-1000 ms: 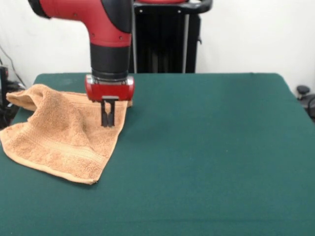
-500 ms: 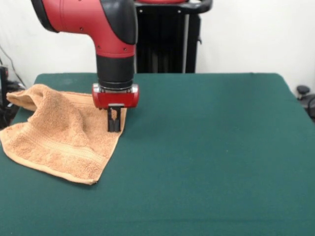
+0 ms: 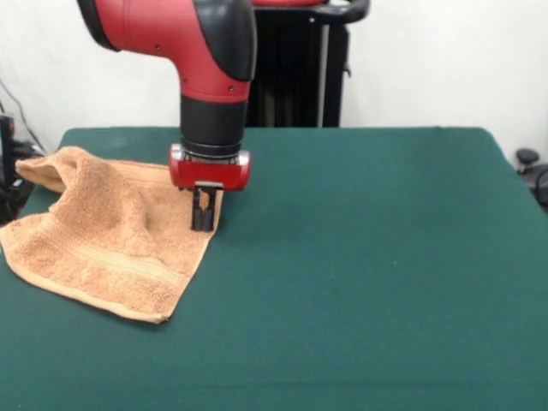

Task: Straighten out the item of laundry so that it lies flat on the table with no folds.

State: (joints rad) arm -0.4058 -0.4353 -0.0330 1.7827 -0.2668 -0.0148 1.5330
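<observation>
The gripper (image 3: 202,221) pinches the towel (image 3: 111,244) edge in narrow jaws. Draw outward, low over the table (image 3: 385,257), until the raised fold flattens.

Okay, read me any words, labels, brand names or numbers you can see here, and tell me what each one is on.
There is none to read.
Arm: plain red and black shells, no lettering shows.
Gripper: no marking.
Towel: only woven bands, no printed text and no tag in sight.
Table: bare green top, no label.
</observation>
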